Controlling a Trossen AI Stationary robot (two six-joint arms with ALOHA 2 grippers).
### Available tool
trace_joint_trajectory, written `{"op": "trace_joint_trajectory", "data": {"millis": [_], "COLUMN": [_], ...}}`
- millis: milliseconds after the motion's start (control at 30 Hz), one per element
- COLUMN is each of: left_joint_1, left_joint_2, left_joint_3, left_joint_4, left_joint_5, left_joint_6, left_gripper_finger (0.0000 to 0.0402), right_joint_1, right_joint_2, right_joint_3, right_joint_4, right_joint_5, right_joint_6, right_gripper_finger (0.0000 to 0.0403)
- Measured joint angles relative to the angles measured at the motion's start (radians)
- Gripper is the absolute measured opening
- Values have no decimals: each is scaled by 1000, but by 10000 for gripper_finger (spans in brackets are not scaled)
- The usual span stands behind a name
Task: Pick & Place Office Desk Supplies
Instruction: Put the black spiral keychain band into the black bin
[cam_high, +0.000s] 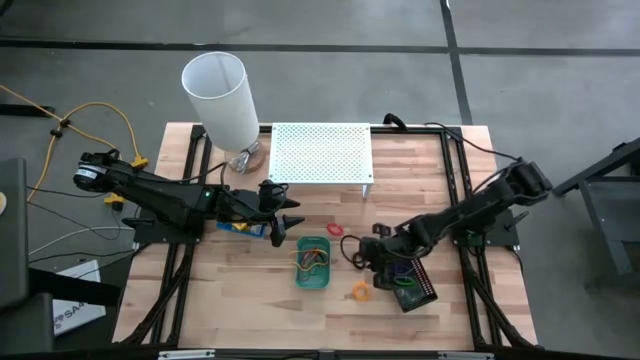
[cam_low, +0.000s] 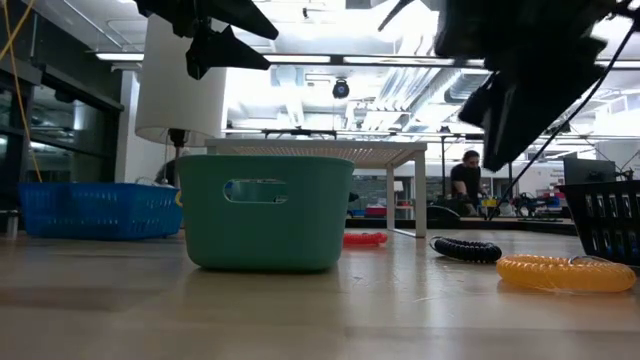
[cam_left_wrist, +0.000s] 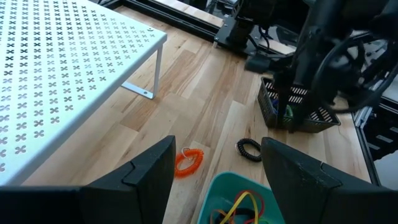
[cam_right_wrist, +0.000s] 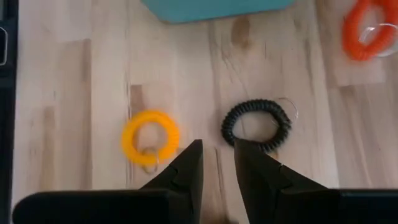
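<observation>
the right gripper (cam_right_wrist: 217, 163) hangs just above the tabletop (cam_high: 420, 180), its fingers close together with a narrow gap and nothing between them. just ahead of its tips lie a black coiled ring (cam_right_wrist: 256, 124) and a yellow coiled ring (cam_right_wrist: 150, 137), side by side but apart. an orange-red coiled ring (cam_right_wrist: 369, 28) lies farther off, near the corner of the green tray (cam_high: 312, 262), which has coloured rings inside. a black tray (cam_high: 413, 285) sits right beside this arm. the left gripper (cam_high: 280, 222) hovers above the tabletop beside the green tray, fingers spread wide and empty, with a blue tray (cam_low: 98, 209) under its arm. behind stand a white perforated shelf (cam_high: 321, 153) and a white lamp (cam_high: 220, 95).
</observation>
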Motion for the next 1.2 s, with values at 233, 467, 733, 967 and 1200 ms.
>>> {"op": "trace_joint_trajectory", "data": {"millis": [233,467,733,967,1200], "left_joint_1": [0,0,0,0,0], "left_joint_2": [0,0,0,0,0], "left_joint_3": [0,0,0,0,0], "left_joint_4": [0,0,0,5,23], "left_joint_5": [0,0,0,0,0], "left_joint_6": [0,0,0,0,0], "left_gripper_finger": [230,230,230,230,230], "right_joint_1": [-21,-25,-22,-22,-21], "right_joint_2": [76,114,156,218,219], "right_joint_3": [0,0,-1,1,0], "right_joint_4": [92,147,139,155,140], "right_joint_5": [-13,-31,13,-21,-2], "right_joint_6": [-59,-66,-73,-86,-86], "right_gripper_finger": [80,80,80,80,80]}}
